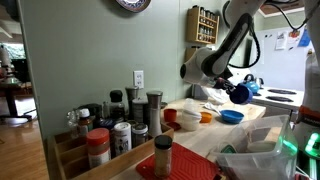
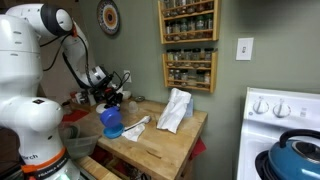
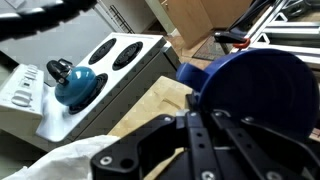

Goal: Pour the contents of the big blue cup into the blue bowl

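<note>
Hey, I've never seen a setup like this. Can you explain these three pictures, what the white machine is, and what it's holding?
The white machine is a robot arm with a gripping tool at its end. Two pictures come from cameras standing apart in a kitchen. The third comes from a camera on the arm's wrist, looking past the tool. The tool grips the big blue cup, lifted above a wooden counter. On the counter are the blue bowl, a small orange bowl and a white cloth. A blue kettle sits on the stove nearby.
</note>
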Tool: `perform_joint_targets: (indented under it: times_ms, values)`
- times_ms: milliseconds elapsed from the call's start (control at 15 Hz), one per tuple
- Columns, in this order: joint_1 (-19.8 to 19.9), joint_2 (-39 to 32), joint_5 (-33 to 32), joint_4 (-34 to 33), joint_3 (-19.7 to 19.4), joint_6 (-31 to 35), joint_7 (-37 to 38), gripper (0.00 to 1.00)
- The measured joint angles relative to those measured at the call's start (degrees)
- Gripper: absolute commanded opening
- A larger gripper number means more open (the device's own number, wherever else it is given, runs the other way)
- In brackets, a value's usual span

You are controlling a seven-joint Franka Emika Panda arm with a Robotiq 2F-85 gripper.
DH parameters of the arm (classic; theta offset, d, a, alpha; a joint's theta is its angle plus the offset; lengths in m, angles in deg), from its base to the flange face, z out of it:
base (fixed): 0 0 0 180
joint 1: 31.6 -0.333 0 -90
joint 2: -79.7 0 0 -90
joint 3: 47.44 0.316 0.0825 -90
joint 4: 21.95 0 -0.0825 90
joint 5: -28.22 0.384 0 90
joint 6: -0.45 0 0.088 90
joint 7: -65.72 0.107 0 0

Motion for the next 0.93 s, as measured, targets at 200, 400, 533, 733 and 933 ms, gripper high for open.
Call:
perform_joint_targets:
  times_ms: [200, 400, 533, 733, 933]
  values:
    - [-0.8, -1.5, -0.1, -1.0, 0.1, -3.0, 0.3, 0.01]
    - [-1.4, -2.7, -0.1, -2.0, 0.3, -5.2, 0.3, 0.01]
    - [-1.9, -3.4, -0.2, -2.6, 0.4, -6.5, 0.4, 0.01]
    - [-2.8, -4.3, -0.8, -3.5, 0.5, -9.5, 1.2, 0.01]
    - [-3.6, -5.3, -2.0, -4.3, 0.7, -12.7, 2.2, 0.01]
